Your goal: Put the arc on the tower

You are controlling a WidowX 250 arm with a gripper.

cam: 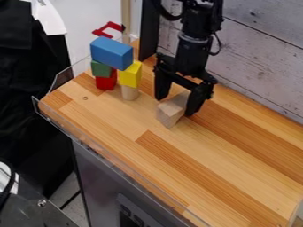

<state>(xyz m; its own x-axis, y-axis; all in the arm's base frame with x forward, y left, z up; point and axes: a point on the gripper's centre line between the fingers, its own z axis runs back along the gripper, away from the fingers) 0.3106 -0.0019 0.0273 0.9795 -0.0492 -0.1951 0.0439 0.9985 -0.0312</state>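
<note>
Clear-edged worktop, the gripper low over it.
Fingers spread, one either side of the wooden arc; near them, the tower: blue block across green on red and yellow on a pale cylinder.

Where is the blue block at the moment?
In the camera view it's at the upper left: the blue block lies across the top of the tower, above the green block and the yellow block.
</note>
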